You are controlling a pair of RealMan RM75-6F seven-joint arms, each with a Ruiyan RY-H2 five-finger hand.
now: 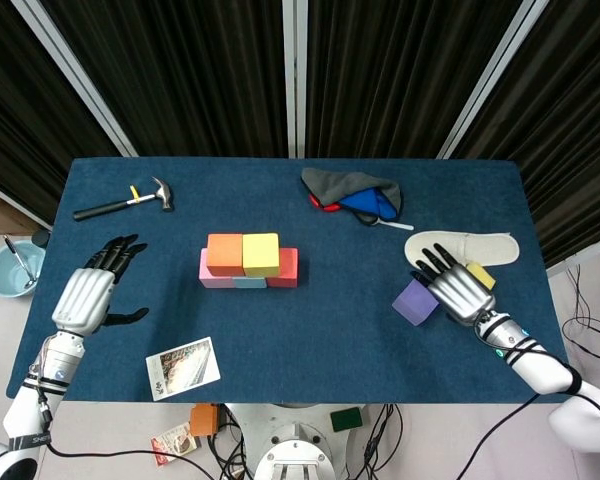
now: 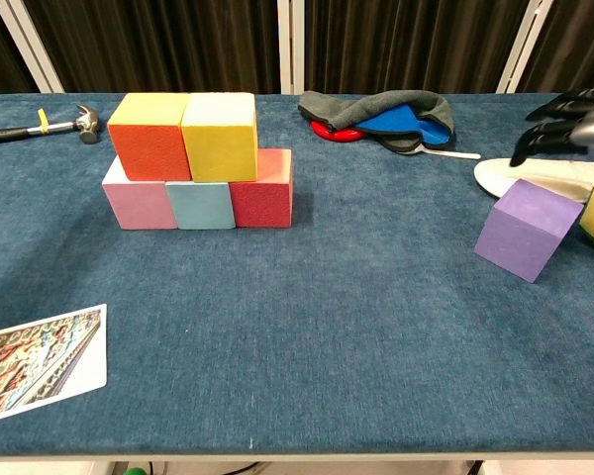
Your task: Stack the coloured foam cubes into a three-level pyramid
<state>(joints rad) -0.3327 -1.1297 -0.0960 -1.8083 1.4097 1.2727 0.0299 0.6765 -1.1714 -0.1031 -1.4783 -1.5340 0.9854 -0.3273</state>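
You get even, bright overhead light and sharp focus in both views; soft shadows sit just under your right hand [image 1: 458, 290]; no glare on the tabletop [image 2: 376, 327].

Pink cube [image 2: 139, 204]; orange cube [image 2: 148, 148]; purple cube [image 2: 526, 231]; navy table [image 2: 356, 327]

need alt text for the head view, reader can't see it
Two robot hands hover open over a blue table around an unfinished foam pyramid: orange cube and yellow cube sit on a pink, light blue and red row. The right hand is beside a purple cube; the left hand is empty.
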